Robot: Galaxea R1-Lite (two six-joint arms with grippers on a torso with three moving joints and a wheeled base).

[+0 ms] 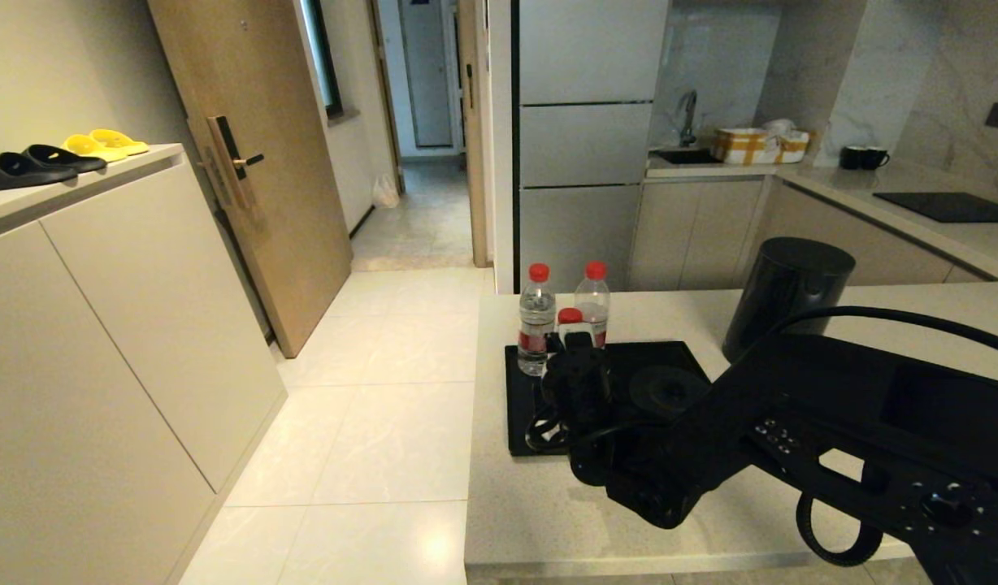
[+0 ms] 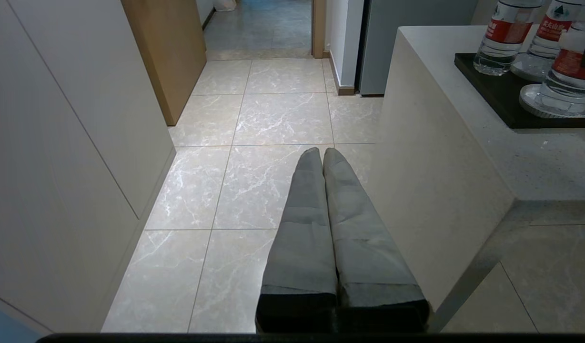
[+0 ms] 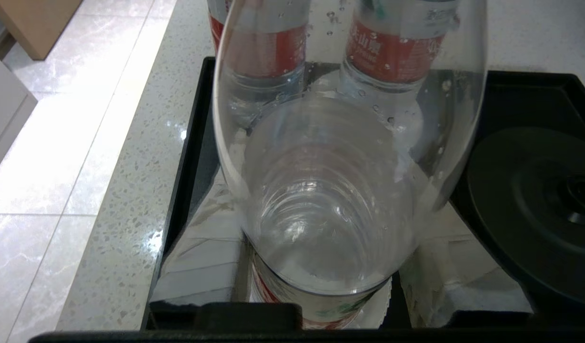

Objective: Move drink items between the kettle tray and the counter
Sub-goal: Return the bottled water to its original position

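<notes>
Right end effector (image 1: 579, 357) grasping third bottle (image 3: 321, 190) over tray (image 1: 519, 439); two bottles already there, kettle (image 1: 783, 296) on counter (image 1: 531, 512). Left end effector (image 2: 321, 157) clenched.

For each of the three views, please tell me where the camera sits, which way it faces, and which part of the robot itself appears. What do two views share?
Head view: high on the robot, facing forward and down at the counter; the right arm reaches over the kettle tray.
Left wrist view: low beside the counter, facing along the floor; the left end effector is closed.
Right wrist view: over the tray, pressed close to one water bottle; both fingers show.
Shared: all three show the red-labelled bottles on the tray; head and right wrist views also show the round kettle base.
</notes>
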